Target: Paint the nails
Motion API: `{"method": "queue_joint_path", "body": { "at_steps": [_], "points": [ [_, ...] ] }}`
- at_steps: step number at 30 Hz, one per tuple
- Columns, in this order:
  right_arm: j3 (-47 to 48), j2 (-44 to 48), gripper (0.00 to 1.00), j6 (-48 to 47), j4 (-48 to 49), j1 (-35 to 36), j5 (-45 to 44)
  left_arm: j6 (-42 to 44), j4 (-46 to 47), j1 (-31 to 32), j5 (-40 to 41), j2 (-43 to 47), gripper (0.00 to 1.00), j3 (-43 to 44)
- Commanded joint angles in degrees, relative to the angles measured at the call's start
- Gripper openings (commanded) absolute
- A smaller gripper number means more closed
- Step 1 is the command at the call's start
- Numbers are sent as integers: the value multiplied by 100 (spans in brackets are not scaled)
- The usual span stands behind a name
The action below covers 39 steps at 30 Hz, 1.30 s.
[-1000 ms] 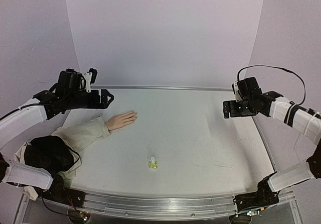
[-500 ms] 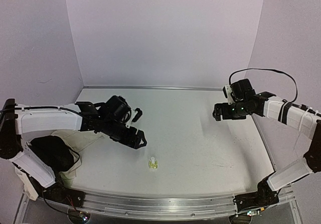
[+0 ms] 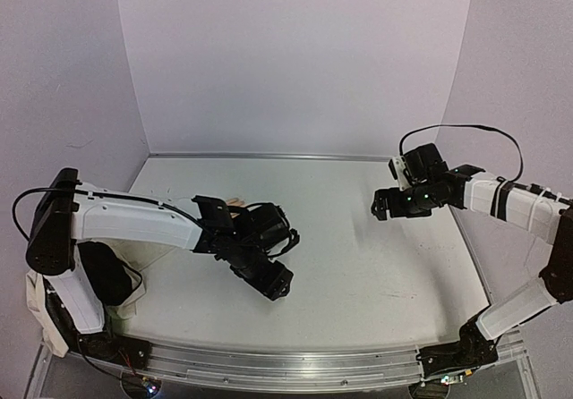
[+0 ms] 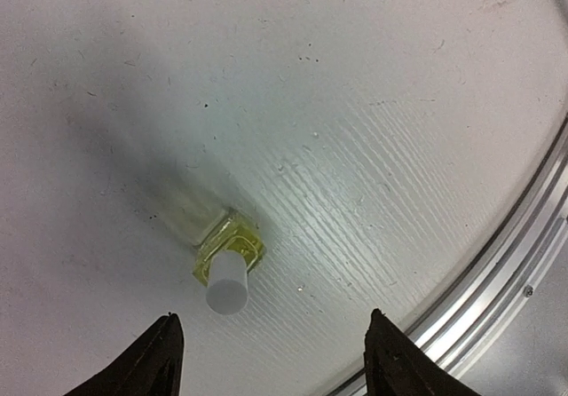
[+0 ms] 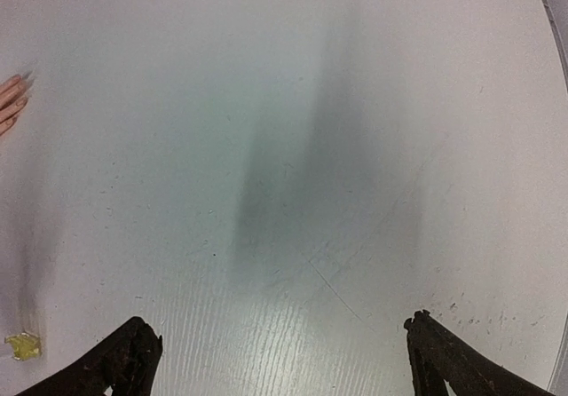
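A small yellowish-green bottle (image 4: pixel 229 252) with a white cap (image 4: pixel 226 294) stands on the table; the top view hides it under my left gripper (image 3: pixel 274 283). In the left wrist view my left gripper (image 4: pixel 275 362) hovers over it, open, the cap just ahead of the left fingertip (image 4: pixel 164 356) and nothing held. The mannequin hand shows only as peach fingertips (image 5: pixel 11 103) at the right wrist view's left edge and a sliver (image 3: pixel 235 202) behind my left arm; the nails are too small to make out. My right gripper (image 3: pixel 380 207) hangs open over bare table, empty (image 5: pixel 284 356).
The beige sleeve (image 3: pixel 134 283) and a black object (image 3: pixel 103 272) lie at the near left. The table's metal rim (image 4: pixel 497 281) runs close to the bottle. The bottle (image 5: pixel 22 344) also appears at the right wrist view's lower left corner.
My left arm has swung from the back left, across the mannequin hand, down over the bottle, its jaws narrowing somewhat. My right gripper has drifted a little left.
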<state>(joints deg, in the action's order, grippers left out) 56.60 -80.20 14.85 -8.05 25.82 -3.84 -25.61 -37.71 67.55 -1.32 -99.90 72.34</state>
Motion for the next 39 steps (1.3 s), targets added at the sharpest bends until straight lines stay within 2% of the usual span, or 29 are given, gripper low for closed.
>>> {"method": "queue_joint_path", "body": {
  "at_steps": [1,15,26,32,39],
  "points": [
    [58,20,98,1,12,69,-15,12,-310,2,396,-220,70,460],
    [-26,-15,98,-8,93,121,-63,47,-572,8,598,-755,48,855],
    [9,-117,98,-9,146,161,-30,91,-696,4,711,-888,34,991],
    [18,-145,98,-26,146,186,-55,124,-702,4,686,-954,31,1010],
    [-2,-145,98,-45,173,232,-71,190,-703,4,635,-924,17,1037]
  ]
}}
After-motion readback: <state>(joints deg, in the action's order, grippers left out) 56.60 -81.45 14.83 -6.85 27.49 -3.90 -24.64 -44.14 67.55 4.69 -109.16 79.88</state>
